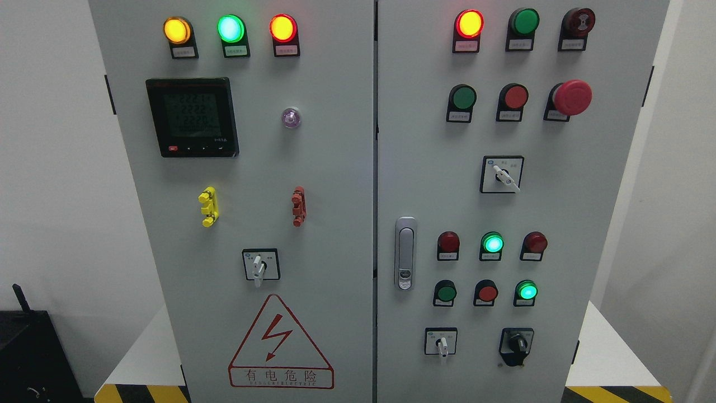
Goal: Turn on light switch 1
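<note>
A grey two-door electrical cabinet (335, 184) fills the view. The right door carries rows of buttons and lamps: a lit red lamp (469, 23) at top, a green button (463, 97) and red button (513, 97) below, a lit green lamp (492, 243), and a lit green button (526, 291) beside an unlit green button (446, 292) and a red one (486, 293). White rotary selectors sit on the right door (505, 176), lower right door (442, 343) and left door (258, 267). No label numbers are readable. Neither robot hand is in view.
A red mushroom emergency stop (571, 97) juts out at upper right. A door handle (405, 253) sits on the right door. A digital meter (192, 117) and a hazard sign (279, 344) are on the left door. A black box (33, 358) stands at lower left.
</note>
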Available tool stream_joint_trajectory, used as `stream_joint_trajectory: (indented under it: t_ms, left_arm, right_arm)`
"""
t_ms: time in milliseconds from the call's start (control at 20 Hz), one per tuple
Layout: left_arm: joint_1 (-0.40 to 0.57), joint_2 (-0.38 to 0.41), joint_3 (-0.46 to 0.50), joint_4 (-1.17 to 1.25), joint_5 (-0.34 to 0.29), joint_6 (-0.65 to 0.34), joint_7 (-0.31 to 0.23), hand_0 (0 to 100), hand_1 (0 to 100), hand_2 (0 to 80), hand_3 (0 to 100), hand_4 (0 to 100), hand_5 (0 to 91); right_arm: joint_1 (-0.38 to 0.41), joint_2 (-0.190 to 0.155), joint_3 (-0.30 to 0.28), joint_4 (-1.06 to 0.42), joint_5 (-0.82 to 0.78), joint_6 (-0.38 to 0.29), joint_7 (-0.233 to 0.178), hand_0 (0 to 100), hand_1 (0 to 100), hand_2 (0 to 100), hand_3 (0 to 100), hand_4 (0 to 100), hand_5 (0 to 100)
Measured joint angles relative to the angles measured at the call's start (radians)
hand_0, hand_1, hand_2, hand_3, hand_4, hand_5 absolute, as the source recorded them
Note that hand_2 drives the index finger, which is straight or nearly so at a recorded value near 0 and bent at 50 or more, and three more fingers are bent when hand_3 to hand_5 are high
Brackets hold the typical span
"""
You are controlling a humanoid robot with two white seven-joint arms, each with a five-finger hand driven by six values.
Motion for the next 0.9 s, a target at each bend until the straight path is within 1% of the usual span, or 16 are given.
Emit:
stream_joint_trajectory:
  t_ms: [551, 601, 752, 902]
  left_arm:
    - [0.0, 0.0, 0.0, -0.002, 0.0, 0.0, 0.002, 29, 0, 0.0, 0, 0, 0.0]
    - [0.001, 0.0, 0.0, -0.006, 0.0, 0.0, 0.007, 29, 0, 0.0, 0, 0, 0.0]
    - [0.019, 0.0, 0.001, -0.037, -0.001, 0.002, 0.044, 29, 0, 0.0, 0, 0, 0.0]
    - [0.069, 0.0, 0.001, -0.104, -0.005, 0.023, 0.068, 29, 0, 0.0, 0, 0, 0.0]
  right_arm:
    - [0.0, 0.0, 0.0, 0.0, 0.0, 0.0, 0.0, 0, 0, 0, 0, 0, 0]
    - [0.0, 0.0, 0.0, 0.0, 0.0, 0.0, 0.0, 0, 0, 0, 0, 0, 0]
    - [0.0, 0.0, 0.0, 0.0, 0.0, 0.0, 0.0, 0, 0, 0, 0, 0, 0]
    - [0.0, 0.0, 0.0, 0.0, 0.0, 0.0, 0.0, 0, 0, 0, 0, 0, 0]
